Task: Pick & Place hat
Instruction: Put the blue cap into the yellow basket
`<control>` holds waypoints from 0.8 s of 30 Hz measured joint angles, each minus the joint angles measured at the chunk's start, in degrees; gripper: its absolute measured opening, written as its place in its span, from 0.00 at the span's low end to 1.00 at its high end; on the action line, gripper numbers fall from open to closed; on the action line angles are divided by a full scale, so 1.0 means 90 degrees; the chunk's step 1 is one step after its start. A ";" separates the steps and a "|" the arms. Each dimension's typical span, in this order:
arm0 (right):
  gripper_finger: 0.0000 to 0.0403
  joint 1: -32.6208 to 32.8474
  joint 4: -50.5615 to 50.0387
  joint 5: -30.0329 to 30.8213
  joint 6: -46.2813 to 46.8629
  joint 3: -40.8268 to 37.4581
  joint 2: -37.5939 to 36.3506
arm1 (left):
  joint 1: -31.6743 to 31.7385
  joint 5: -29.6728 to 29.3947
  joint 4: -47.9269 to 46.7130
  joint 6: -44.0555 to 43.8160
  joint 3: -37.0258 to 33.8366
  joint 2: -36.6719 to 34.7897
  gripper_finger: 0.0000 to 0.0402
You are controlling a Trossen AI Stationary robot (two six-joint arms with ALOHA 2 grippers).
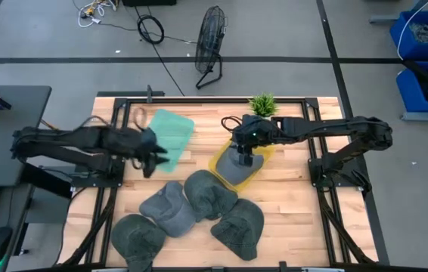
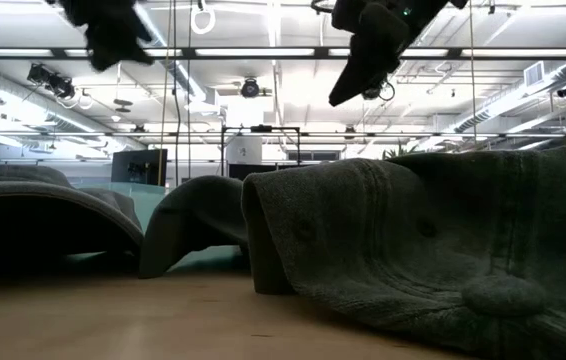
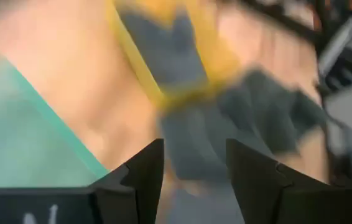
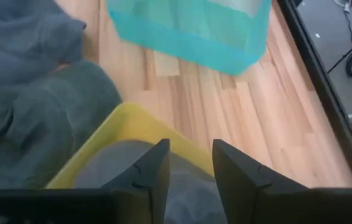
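Right claw (image 1: 244, 159), fingers spread, hovers over a soft, limp hat (image 1: 236, 171) in the yellow bin (image 1: 218, 161), best pinched at its crown.

Bare wooden table top (image 1: 289, 219) lies open on the right side and along the far edge. A cluster of dark grey-green fabric hats (image 1: 191, 211) fills the near middle. The square yellow tray (image 1: 220, 160) and the flat teal tray (image 1: 172, 132) stand apart, with a free wood strip between them.
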 joint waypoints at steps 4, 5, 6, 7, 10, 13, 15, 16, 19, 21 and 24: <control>0.29 -0.0024 0.0322 0.0020 0.0143 -0.0146 0.0028 | -0.0547 0.0760 0.0063 -0.0461 -0.0132 0.0808 0.44; 0.29 -0.0026 0.0366 0.0020 -0.0009 -0.0170 0.0026 | -0.0715 0.0767 0.0034 -0.0518 -0.0144 0.1013 0.44; 0.29 -0.0031 0.0381 0.0020 -0.0187 -0.0193 0.0026 | -0.0884 0.0774 0.0041 -0.0579 -0.0144 0.1223 0.44; 0.28 -0.0040 0.0360 0.0020 -0.0310 -0.0211 0.0026 | -0.1042 0.0776 0.0123 -0.0664 -0.0144 0.1415 0.44; 0.28 -0.0043 0.0366 0.0022 -0.0396 -0.0216 0.0029 | -0.1619 0.0771 0.0248 -0.1046 -0.0144 0.1898 0.44; 0.28 -0.0043 0.0399 0.0025 -0.0414 -0.0216 0.0029 | -0.2250 0.0779 0.0340 -0.1433 -0.0141 0.2360 0.44; 0.28 -0.0043 0.0444 0.0025 -0.0416 -0.0216 0.0026 | -0.2630 0.0659 0.0404 -0.2031 -0.0141 0.2695 0.44; 0.28 -0.0043 0.0489 0.0025 -0.0442 -0.0218 0.0029 | -0.2808 0.0541 0.0389 -0.2391 -0.0141 0.2865 0.44; 0.28 -0.0043 0.0734 0.0028 -0.0839 -0.0219 0.0029 | -0.3241 0.0211 0.0486 -0.3172 -0.0141 0.3416 0.44; 0.28 -0.0043 0.0807 0.0025 -0.1086 -0.0219 0.0029 | -0.3451 0.0033 0.0587 -0.3424 -0.0141 0.3758 0.44; 0.28 -0.0043 0.0904 0.0001 -0.1212 -0.0219 0.0031 | -0.3600 -0.0252 0.0805 -0.3716 -0.0134 0.4234 0.44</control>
